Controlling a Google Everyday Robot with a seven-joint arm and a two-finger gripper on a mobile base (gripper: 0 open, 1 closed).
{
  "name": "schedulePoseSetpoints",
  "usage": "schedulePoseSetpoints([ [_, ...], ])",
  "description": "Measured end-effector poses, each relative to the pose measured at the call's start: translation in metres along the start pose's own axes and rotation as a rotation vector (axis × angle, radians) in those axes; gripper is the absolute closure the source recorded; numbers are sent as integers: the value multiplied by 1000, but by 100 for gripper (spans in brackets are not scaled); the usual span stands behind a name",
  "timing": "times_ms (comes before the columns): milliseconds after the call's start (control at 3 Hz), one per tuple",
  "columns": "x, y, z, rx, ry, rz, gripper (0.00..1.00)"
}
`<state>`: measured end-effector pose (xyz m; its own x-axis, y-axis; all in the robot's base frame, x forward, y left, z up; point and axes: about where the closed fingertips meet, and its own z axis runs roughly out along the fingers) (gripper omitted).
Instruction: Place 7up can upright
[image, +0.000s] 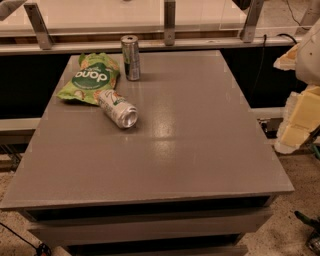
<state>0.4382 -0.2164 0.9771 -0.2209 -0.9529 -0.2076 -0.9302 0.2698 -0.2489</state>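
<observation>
The 7up can lies on its side on the grey table, at the left middle, with its shiny top facing front right. Its base end touches a green chip bag. Part of my white arm shows at the right edge, beside the table and well away from the can. A pale piece at the right edge appears to be my gripper. It sits above table height and holds nothing that I can see.
A taller, slim dark-silver can stands upright at the back of the table, just right of the chip bag. A rail with metal brackets runs behind the table. Cables lie on the floor at the lower left.
</observation>
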Motion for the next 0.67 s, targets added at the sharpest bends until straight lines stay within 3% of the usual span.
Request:
schedulePoseSetpoints([
  [333,0,0,0,0,0,0,0],
  [667,-9,-8,-1,-7,-43,5,0],
])
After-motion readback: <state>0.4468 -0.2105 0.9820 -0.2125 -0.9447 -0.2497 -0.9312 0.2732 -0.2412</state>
